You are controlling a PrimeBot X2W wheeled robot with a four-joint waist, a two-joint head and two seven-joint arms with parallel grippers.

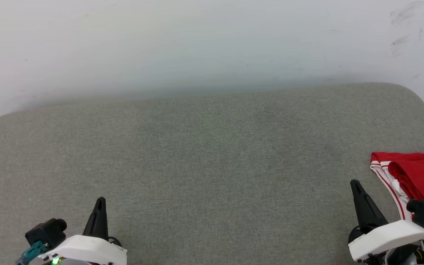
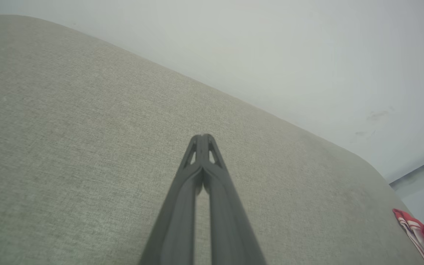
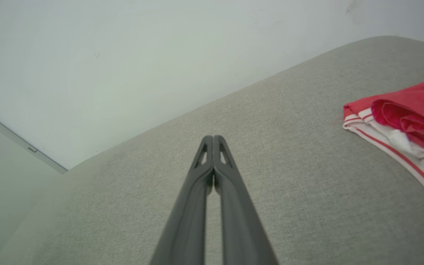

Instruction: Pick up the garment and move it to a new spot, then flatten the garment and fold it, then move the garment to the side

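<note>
**Head view: red jersey (image 1: 418,173) bunched at the right edge, both claws empty**

My left claw (image 2: 202,137) is pressed closed, tips touching, nothing between them, over the bare grey cushion (image 1: 212,147). My right claw (image 3: 212,138) is the same, fingers together and empty. The jersey lies crumpled just beside my right claw, clear of its fingers, with its red-and-white striped trim showing. A white wall (image 1: 197,44) stands behind.
</note>
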